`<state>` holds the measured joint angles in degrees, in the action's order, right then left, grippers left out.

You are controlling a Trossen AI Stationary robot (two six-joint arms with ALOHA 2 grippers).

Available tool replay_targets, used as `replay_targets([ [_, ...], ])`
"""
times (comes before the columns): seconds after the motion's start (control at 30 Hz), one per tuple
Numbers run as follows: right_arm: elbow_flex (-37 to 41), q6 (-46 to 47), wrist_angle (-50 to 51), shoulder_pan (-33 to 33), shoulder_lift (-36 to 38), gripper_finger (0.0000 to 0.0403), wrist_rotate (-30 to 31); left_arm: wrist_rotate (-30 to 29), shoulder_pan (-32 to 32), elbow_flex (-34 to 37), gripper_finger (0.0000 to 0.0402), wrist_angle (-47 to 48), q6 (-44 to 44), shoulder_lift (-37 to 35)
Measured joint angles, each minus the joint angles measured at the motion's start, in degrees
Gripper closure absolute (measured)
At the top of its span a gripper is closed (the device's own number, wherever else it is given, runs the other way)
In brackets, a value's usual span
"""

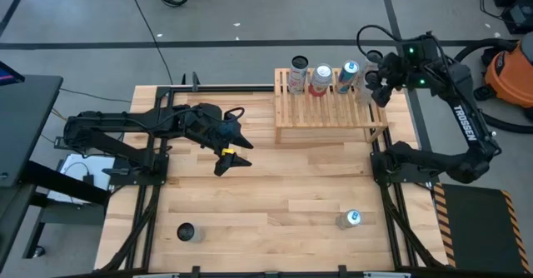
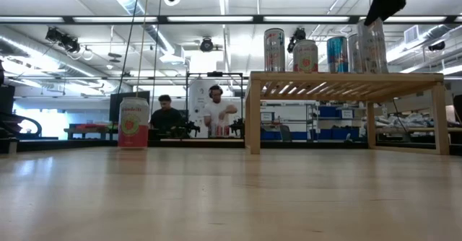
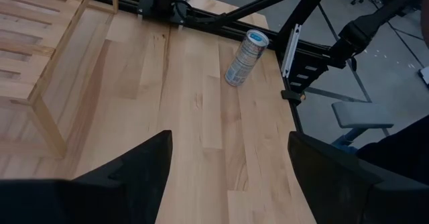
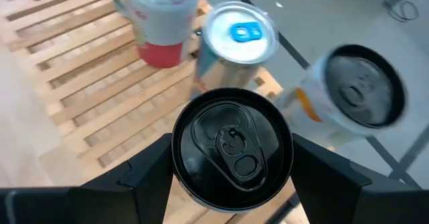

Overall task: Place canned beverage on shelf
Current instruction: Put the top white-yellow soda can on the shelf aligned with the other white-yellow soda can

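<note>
My right end effector [image 4: 231, 163] sits at the shelf's [image 1: 331, 111] far right corner, fingers clasping a black-topped can [image 4: 232, 147] that stands nearly upright, its long axis leaning a little, the wrist off to its right. From the low view I judge its base to be on or just above the slats; I cannot tell which. Four cans already stand on the shelf, the blue-tabbed can [image 4: 239, 33] just beside mine. The left end effector [image 1: 231, 155] waits mid-surface with its fingers spread and empty, well apart from the shelf, so the right arm is the nearer.
</note>
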<state>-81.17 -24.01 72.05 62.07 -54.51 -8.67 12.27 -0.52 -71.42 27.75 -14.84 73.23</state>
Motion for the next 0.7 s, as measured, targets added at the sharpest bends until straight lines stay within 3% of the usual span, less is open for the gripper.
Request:
replay_targets([
  [0.3,0.0,-0.4,0.5,2.1,-0.3,0.0133,-1.8,0.0,0.0,0.0,0.0102,0.0,0.0,0.0],
  [0.7,-0.1,-0.1,1.6,2.1,-0.5,0.0098,-1.5,0.0,0.0,0.0,0.0102,0.0,0.0,0.0],
])
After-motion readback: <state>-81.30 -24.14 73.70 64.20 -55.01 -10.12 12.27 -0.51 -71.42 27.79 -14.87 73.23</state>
